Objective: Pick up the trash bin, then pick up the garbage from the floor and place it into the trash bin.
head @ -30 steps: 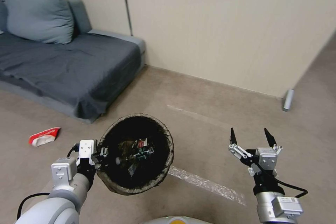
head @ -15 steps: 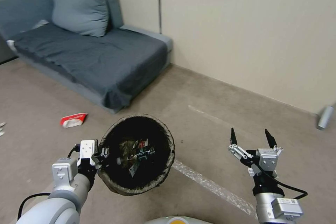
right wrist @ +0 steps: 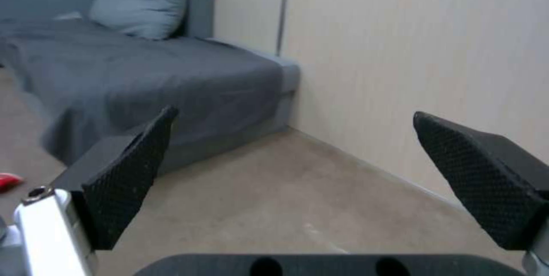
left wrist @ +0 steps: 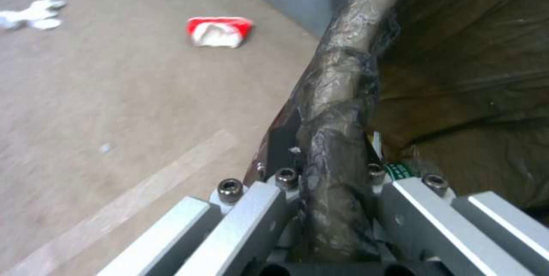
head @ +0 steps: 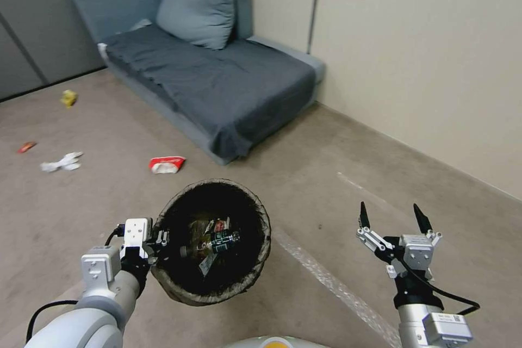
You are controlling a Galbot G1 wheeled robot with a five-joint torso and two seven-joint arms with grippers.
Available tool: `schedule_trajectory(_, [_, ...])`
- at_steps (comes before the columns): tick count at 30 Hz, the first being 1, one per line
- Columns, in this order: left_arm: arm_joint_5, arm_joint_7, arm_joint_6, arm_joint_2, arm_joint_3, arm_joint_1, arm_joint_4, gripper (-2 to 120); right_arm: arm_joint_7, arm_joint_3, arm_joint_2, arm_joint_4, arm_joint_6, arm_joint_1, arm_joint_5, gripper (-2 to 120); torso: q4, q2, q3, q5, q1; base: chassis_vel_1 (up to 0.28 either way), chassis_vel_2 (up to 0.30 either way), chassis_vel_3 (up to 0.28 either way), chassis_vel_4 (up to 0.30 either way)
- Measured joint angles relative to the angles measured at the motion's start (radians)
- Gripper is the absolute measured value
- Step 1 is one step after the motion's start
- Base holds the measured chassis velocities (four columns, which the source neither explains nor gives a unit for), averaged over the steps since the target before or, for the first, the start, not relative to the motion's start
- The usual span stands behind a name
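Note:
The trash bin, its rim wrapped in a dark bag liner, hangs above the floor in front of me. My left gripper is shut on the near-left part of that rim, one finger inside and one outside. Down inside the bin lie a small bottle with a green label and some wrappers. Garbage on the floor: a red-white wrapper by the sofa's corner, a white tissue, a small red piece and a yellow wrapper. My right gripper is open and holds nothing.
A grey sofa with a cushion stands against the beige wall. Dark panels close off the far left. A pale strip crosses the tan floor between the arms.
The head view has swung left: the sofa sits further right, and the tissue, yellow wrapper and red piece have come into view. Both grippers and the bin keep their places before me.

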Motion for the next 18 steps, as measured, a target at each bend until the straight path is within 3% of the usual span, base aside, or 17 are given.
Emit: schedule_trajectory(18, [-0.001,0.002,0.000,0.003,-0.004,0.001,0.000,1,0.013,-0.007,0.006,-0.011,-0.013,0.005,-0.004,100,0.0000,0.000,0.000,0.0000,0.000,0.119,0.120,0.121,0.118])
